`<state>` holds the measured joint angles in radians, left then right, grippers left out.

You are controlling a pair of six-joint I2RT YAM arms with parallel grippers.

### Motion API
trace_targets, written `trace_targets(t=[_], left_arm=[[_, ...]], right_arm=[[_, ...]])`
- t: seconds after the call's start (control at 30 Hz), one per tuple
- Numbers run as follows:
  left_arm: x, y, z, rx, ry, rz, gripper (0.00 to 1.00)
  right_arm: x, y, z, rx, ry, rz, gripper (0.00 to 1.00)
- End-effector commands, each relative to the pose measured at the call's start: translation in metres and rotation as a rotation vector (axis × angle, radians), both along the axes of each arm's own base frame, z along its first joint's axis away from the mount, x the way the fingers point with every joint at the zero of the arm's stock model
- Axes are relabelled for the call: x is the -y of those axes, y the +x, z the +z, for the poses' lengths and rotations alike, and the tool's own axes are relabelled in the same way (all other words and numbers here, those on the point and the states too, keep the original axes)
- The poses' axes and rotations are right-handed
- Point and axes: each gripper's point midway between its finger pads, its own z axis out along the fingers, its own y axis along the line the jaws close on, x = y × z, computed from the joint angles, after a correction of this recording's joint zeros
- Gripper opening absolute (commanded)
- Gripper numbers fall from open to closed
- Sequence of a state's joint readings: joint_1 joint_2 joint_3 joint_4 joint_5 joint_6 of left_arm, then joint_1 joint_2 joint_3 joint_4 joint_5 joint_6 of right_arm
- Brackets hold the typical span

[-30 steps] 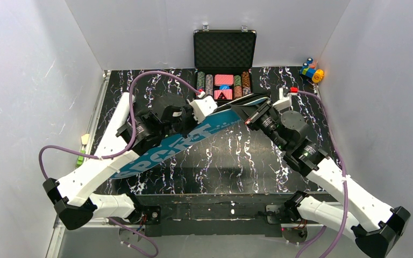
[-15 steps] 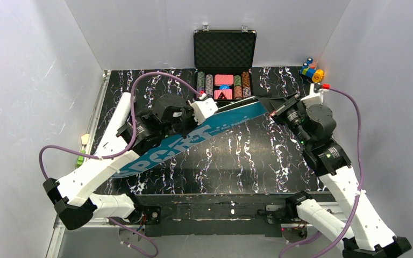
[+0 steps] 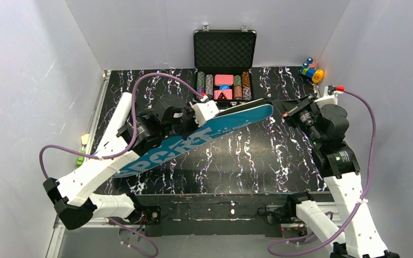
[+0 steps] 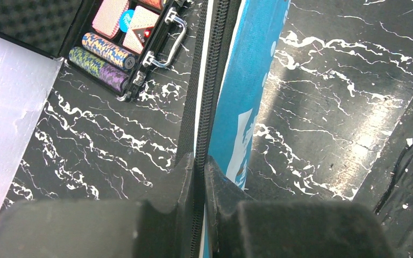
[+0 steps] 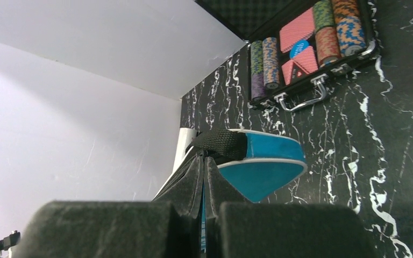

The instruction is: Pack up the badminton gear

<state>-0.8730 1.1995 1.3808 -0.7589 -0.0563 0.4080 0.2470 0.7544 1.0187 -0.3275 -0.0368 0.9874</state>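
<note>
Black marbled table (image 3: 247, 161) | blue bag (image 3: 215, 129) slants across it; looks soft, light, floppy, so you should take the seam or strap, not loose cloth | left claw (image 4: 200, 164) pinches its zip edge mid-length | right claw (image 5: 204, 166) pressed together on black strap (image 5: 223, 144) at the bag's tip

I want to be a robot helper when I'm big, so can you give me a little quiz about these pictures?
1. True or false: the black hard case of poker chips has its lid open.
2. What do the left arm's fingers pinch? A: a poker chip. B: the zipper edge of the long blue fabric racket bag lettered "SPORT". C: a toy block.
3. Fill in: the right arm's fingers grip the bag's black woven ____.
Key: 1 true; 2 B; 3 strap.
</note>
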Motion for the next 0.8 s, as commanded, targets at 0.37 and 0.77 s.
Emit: trace_targets(t=[0.37,0.77], left_arm=[[0.015,0.002,0.018,0.070,0.036,-0.050,0.00],[0.097,0.060,-0.011,0.182,0.175,-0.080,0.00]], right_arm=[[0.041,-0.023,0.028,0.062,-0.045,-0.121,0.01],[0.074,-0.053,0.018,0.008,-0.125,-0.274,0.56]])
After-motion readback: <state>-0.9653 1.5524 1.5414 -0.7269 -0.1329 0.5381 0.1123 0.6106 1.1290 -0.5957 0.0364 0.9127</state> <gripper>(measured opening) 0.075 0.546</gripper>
